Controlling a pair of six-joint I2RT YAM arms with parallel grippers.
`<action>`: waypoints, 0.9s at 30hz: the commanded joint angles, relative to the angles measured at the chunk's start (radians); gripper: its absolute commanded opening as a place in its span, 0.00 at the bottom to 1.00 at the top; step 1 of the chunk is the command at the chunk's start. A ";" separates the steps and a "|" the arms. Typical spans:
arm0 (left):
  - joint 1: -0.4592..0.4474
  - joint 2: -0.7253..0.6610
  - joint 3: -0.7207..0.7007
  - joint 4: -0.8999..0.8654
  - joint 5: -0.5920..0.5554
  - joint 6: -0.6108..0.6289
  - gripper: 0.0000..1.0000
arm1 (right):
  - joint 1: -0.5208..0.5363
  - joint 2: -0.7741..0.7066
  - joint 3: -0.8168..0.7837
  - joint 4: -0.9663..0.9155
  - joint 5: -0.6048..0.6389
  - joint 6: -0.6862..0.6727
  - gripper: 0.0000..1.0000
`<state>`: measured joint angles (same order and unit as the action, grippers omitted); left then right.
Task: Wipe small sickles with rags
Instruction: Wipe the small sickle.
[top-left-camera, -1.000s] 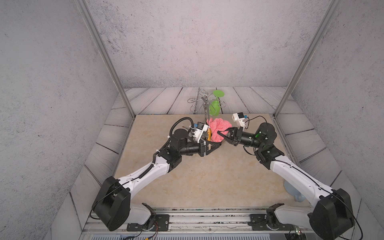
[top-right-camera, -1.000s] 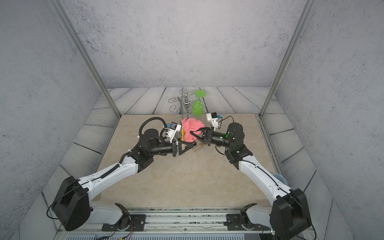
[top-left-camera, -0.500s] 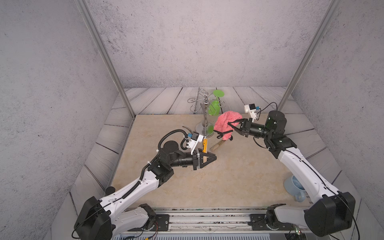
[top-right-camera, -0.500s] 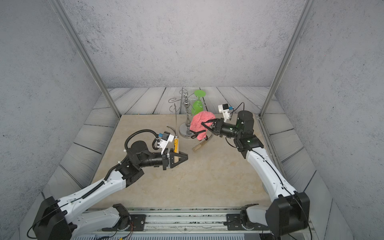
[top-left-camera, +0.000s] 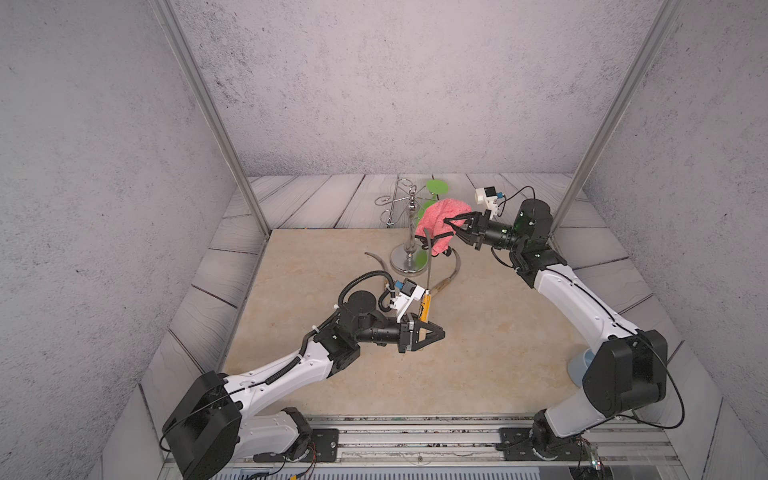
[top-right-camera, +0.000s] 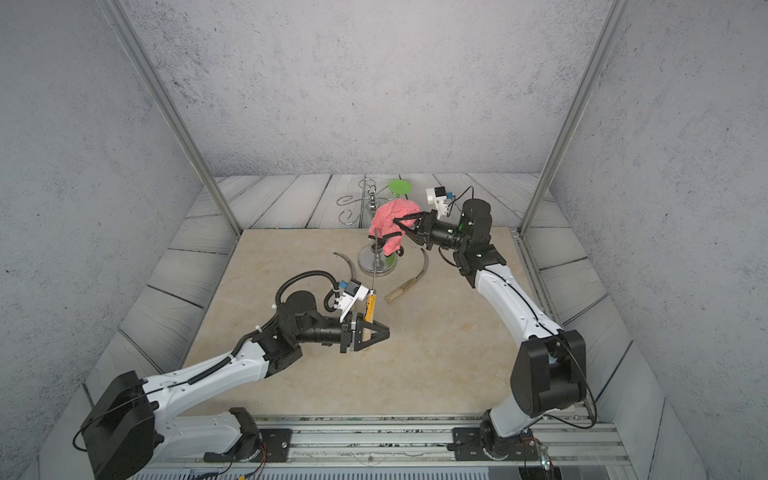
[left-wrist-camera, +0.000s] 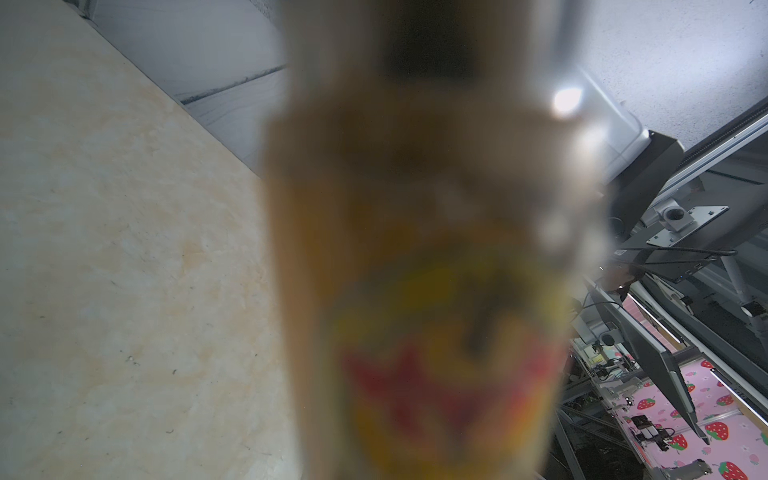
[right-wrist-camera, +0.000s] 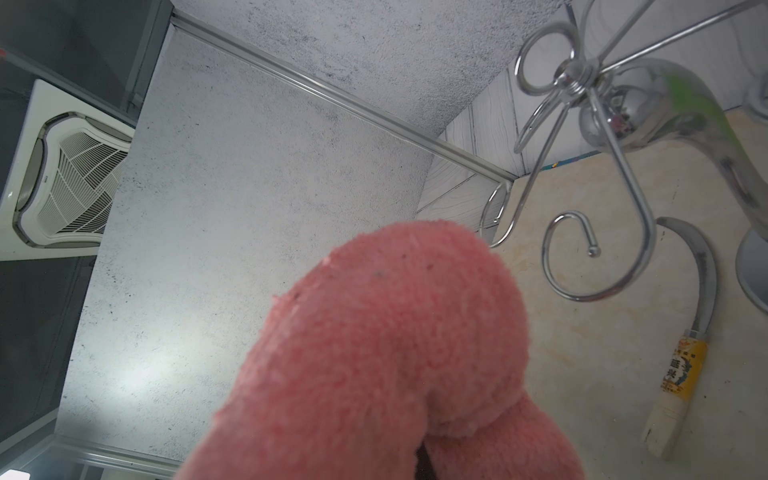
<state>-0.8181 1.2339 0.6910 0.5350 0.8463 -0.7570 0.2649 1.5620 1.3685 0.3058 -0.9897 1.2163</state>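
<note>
- My left pincer (top-left-camera: 439, 332) is clamped tight on 1 sickle (top-left-camera: 424, 308) by its handle, with the blade pointing upward.
- My right pincer (top-left-camera: 452, 222) is pinched closed on the pink rag (top-left-camera: 436, 216), which is raised beside the chrome stand (top-left-camera: 409, 266).
- 2 other sickles (top-left-camera: 456, 266) lie on the table (top-left-camera: 478, 374), either side of the stand's base.

Grey speckled walls (top-left-camera: 395, 83); beige stone tabletop (top-left-camera: 478, 374); pale plank surround (top-left-camera: 299, 199).

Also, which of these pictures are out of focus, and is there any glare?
Left wrist view: the held sickle fills the middle, badly blurred, its label unreadable; a bright glare spot sits at its edge. Right wrist view: the pink rag is close and soft, the lying sickle sharp. Both top views: sharp, evenly lit.
</note>
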 joint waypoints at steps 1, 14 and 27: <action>-0.010 0.010 0.038 0.063 0.019 0.005 0.00 | 0.014 0.031 0.033 0.046 -0.030 0.018 0.11; -0.007 0.030 0.099 -0.023 -0.030 0.092 0.00 | 0.069 -0.016 -0.045 0.127 -0.030 0.064 0.11; 0.035 0.109 0.110 0.015 -0.012 0.077 0.00 | 0.118 -0.125 -0.119 0.131 -0.015 0.065 0.11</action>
<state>-0.8005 1.3235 0.7609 0.4988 0.8192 -0.6807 0.3370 1.5162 1.2610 0.4198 -0.9287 1.2804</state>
